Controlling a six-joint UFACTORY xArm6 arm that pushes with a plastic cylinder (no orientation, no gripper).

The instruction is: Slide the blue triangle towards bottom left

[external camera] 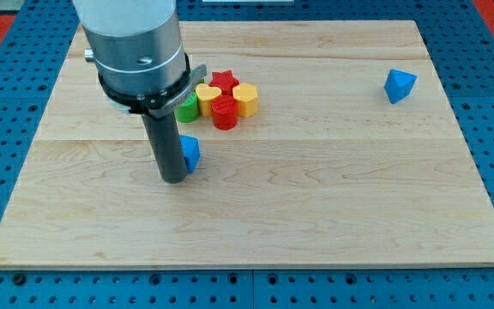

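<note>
A blue triangle (400, 85) lies near the view's right top of the wooden board (316, 197). My tip (173, 178) rests on the board left of centre, far to the left of the triangle. A second blue block (191, 152) touches the rod's right side just above the tip; the rod partly hides it, so its shape is unclear.
A tight cluster sits above and right of the tip: a green block (186, 108), a yellow heart (207, 96), a red star (224, 81), a yellow hexagon (246, 99) and a red cylinder (225, 113). The arm's grey body (135, 43) hides the board's top left.
</note>
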